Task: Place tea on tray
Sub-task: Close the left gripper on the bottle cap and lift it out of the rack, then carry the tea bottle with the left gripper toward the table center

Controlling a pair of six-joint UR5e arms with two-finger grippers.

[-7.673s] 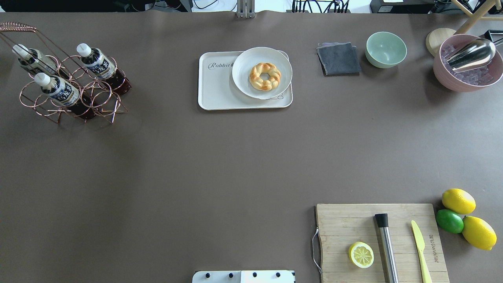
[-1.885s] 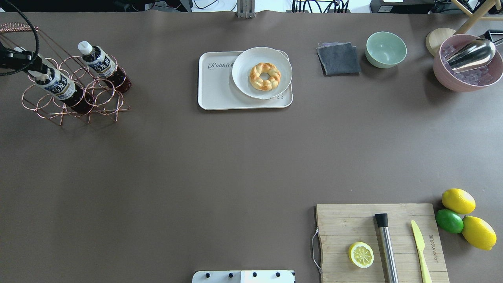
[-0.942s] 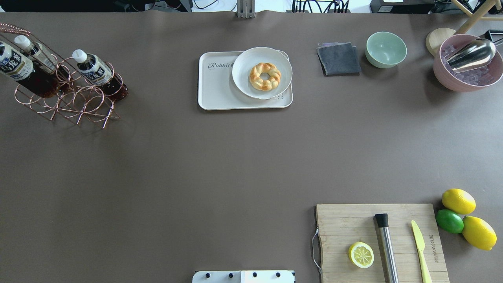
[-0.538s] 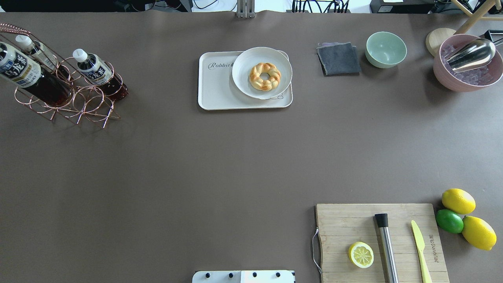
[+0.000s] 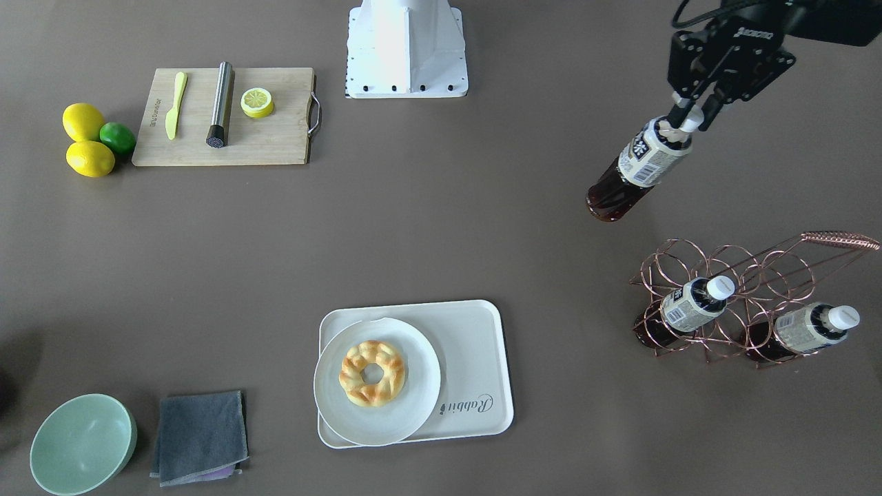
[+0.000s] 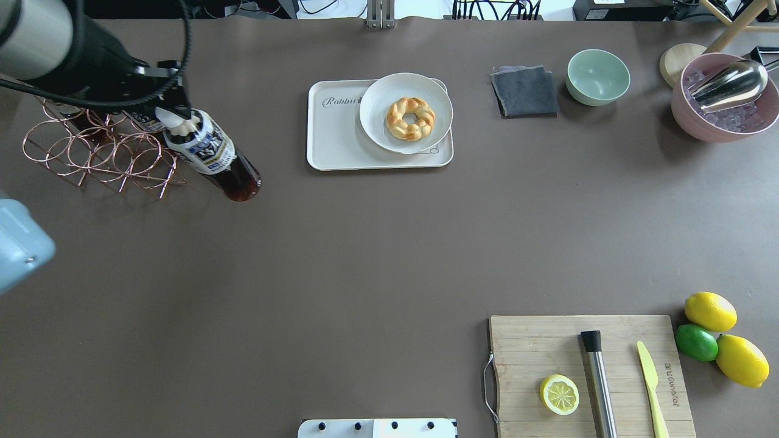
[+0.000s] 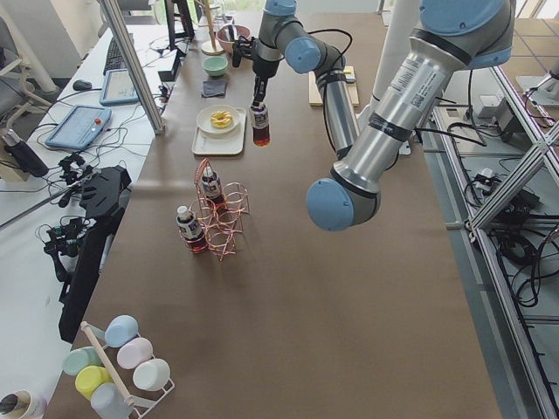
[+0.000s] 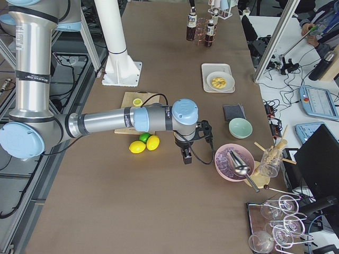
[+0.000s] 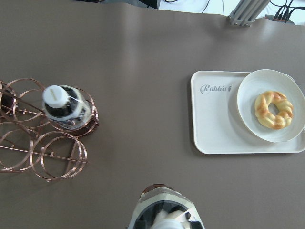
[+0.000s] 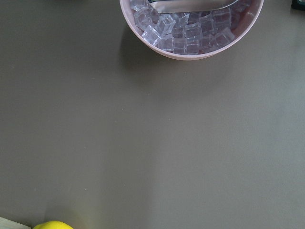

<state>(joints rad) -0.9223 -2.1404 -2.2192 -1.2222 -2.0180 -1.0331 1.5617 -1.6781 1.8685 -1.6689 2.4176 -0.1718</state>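
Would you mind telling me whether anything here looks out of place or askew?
Nothing spilled or damaged. The plate with the pastry crowds one end of the tray, overlapping its rim; only the lettered end is bare for the tea in the left claw.

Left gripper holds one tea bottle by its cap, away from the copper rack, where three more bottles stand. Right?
No: two bottles stand in the copper rack, not three, as the exterior front-facing view shows. The left gripper does hold the tea by its cap, away from the rack.
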